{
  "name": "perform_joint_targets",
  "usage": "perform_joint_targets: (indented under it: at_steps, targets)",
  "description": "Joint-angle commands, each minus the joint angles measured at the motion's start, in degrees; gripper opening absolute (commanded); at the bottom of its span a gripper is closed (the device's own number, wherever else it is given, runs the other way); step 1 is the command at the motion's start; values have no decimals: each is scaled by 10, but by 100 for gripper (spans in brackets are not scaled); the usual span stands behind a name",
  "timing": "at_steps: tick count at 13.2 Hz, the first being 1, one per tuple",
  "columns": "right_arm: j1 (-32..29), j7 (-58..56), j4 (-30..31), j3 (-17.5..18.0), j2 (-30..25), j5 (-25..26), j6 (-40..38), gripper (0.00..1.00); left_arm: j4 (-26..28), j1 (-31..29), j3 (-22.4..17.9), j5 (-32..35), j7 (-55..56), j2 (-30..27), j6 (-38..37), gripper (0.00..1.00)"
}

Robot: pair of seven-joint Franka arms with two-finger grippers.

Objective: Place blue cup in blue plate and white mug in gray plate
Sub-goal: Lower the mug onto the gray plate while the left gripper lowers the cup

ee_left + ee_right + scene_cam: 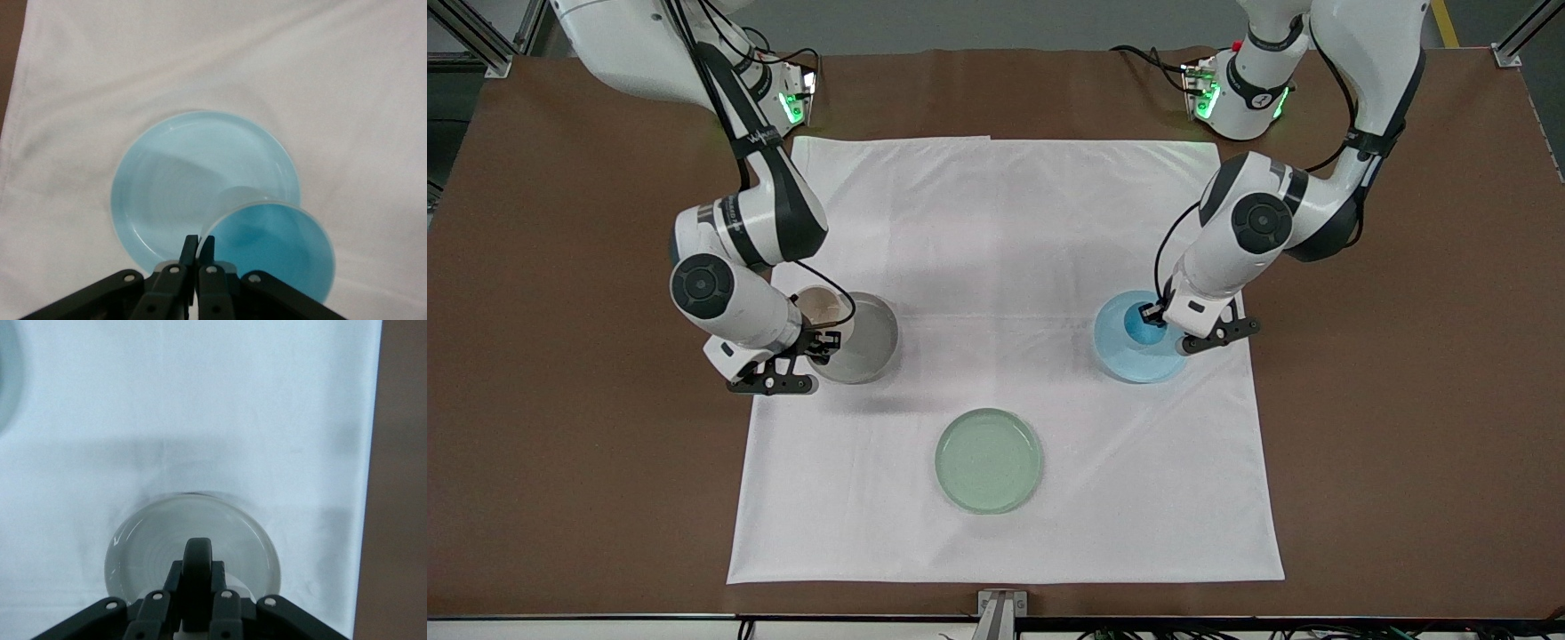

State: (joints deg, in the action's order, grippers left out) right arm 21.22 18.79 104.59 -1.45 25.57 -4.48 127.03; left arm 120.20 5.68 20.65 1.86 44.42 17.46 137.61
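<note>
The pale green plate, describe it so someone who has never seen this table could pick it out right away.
Start at the white cloth spread over the brown table. Three round shallow plates lie on it, and the pale green plate is the one nearest the front camera, midway between the arms' ends. Unlike the gray plate and the blue plate, it has no end effector or cup over it.

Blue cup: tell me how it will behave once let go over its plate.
The blue cup looks thin-walled and empty, so it is probably light. The left gripper pinches only its rim, so it may swing or tilt. Set down off-centre on the blue plate, it might tip against the low rim.
</note>
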Motion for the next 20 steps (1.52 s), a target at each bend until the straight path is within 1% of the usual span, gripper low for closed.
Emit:
perform_joint_targets:
  at_steps: [1,3,6,7,8,9,10,11,12,14,15,16,17,18,19,20]
  targets:
    - [15,15,9,-7,22,-11,44,5,-13,14,-2,11,31,19,12,0]
    - [20,15,9,-7,40,-11,59,5,-16,21,-2,11,44,33,14,0]
    - [35,41,9,-7,45,-11,60,6,-11,22,-3,12,55,39,24,0]
    - [37,42,9,-7,48,-11,60,7,-11,21,-3,22,56,44,26,0]
    - [37,42,9,-7,48,-11,59,12,-11,21,-2,47,66,51,26,0]
    - [36,42,8,-7,48,-11,55,38,-10,21,-2,63,89,51,26,0]
    - [34,41,8,-8,47,-11,53,81,-10,19,-2,75,94,47,17,0]
    - [32,40,8,-8,39,-11,45,100,-9,13,-2,78,94,46,15,0]
    - [32,40,4,-9,13,-10,-3,100,-6,15,-2,79,94,47,15,0]
    - [26,41,-4,-13,-58,-8,-116,100,-1,11,-2,93,95,51,16,1]
    - [12,41,-4,-13,-99,-5,-170,100,-2,10,-2,93,95,51,15,5]
    - [-7,41,0,-13,-144,-5,-220,100,-7,10,-3,93,99,52,15,31]
    - [-26,36,0,-13,-182,-4,-266,100,-12,9,-3,92,107,51,14,74]
    - [-48,32,1,-13,-216,-4,-304,100,-19,8,-4,93,111,45,12,100]
    - [-69,23,1,-13,-244,-4,-333,100,-37,5,-5,93,109,36,-7,100]
    - [-89,5,2,-13,-266,-4,-357,100,-74,4,-7,93,107,28,-49,100]
